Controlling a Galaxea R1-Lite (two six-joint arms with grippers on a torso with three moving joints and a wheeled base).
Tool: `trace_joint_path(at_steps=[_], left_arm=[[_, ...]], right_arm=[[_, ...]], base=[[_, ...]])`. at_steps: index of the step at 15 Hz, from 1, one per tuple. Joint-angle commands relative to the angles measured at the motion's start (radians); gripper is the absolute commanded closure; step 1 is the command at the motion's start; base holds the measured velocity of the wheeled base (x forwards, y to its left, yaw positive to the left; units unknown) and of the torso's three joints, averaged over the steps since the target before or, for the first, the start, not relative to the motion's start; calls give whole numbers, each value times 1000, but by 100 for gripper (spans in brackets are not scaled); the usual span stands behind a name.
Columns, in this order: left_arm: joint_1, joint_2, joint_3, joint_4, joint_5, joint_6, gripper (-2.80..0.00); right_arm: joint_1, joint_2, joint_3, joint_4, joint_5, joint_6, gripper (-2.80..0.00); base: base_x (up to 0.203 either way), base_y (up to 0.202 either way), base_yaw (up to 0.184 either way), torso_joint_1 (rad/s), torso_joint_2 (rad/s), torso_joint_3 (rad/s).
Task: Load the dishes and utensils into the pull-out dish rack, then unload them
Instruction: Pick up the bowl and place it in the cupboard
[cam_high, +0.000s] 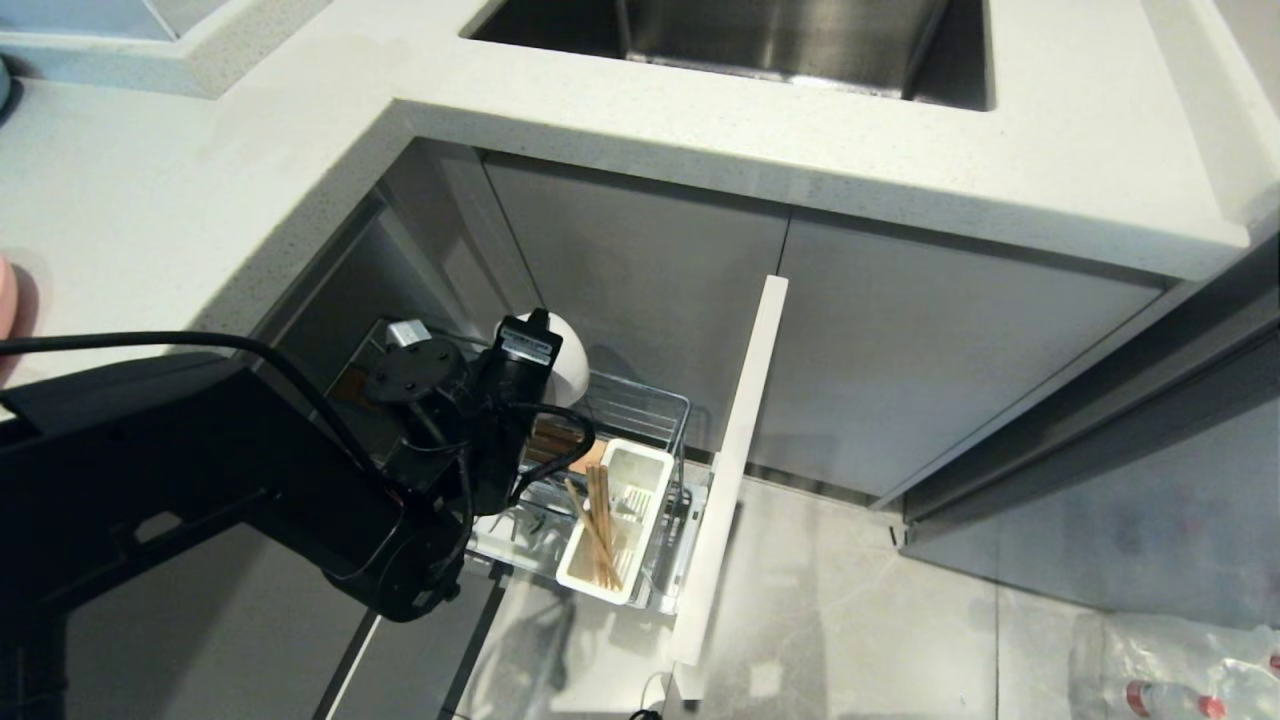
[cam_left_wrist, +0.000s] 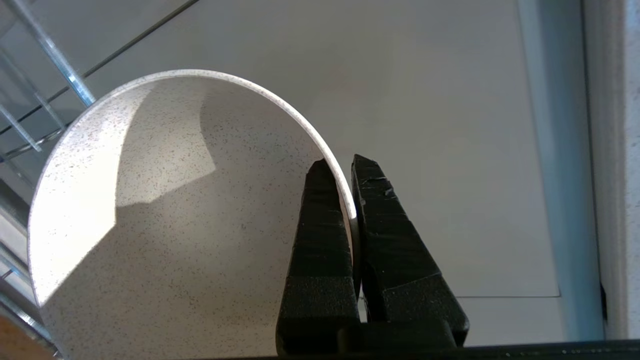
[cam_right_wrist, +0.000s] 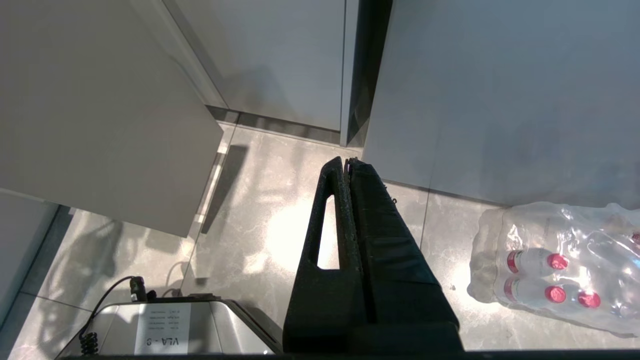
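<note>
Left gripper (cam_left_wrist: 345, 200) pinched on rim of bowl (cam_left_wrist: 175, 215), above pull-out dish rack (cam_high: 640, 420). Bowl mostly hidden behind wrist in head view. Chopsticks (cam_high: 600, 535) in rack's white box. Right gripper (cam_right_wrist: 350, 170) closed, empty, over floor. Spoon not made out.

bowl (cam_left_wrist: 165, 215): matt speckled plastic | chopsticks (cam_high: 600, 525): wood | rack (cam_high: 640, 405): chrome wire

The dish rack (cam_high: 640, 420) stands pulled out below the counter (cam_high: 700, 110), with the sink (cam_high: 760, 40) set in the counter above. The cutlery box (cam_high: 640, 480) sits in the rack just behind the drawer front (cam_high: 730, 470). The chopsticks (cam_high: 600, 530) lie in the box. The bowl (cam_high: 572, 365) is above the rack's rear part.
</note>
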Motion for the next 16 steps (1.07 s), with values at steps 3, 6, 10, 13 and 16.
trace_joint_path(at_steps=[3, 6, 10, 13, 16], left_arm=[[1, 15, -22, -8, 12, 17, 0], [0, 37, -52, -8, 66, 89, 0], [4, 54, -69, -8, 73, 103, 0], [-3, 63, -76, -8, 85, 117, 0], [2, 73, -77, -8, 84, 114, 0]], right_arm=[[0, 1, 2, 0, 0, 0, 0], [1, 1, 2, 0, 0, 0, 0], [0, 1, 2, 0, 0, 0, 0], [0, 1, 2, 1, 0, 0, 0], [0, 1, 2, 1, 0, 0, 0]], base=[[0, 0, 0, 0, 0, 0], [0, 0, 0, 0, 0, 0], [0, 0, 0, 0, 0, 0], [0, 0, 0, 0, 0, 0], [0, 0, 0, 0, 0, 0]])
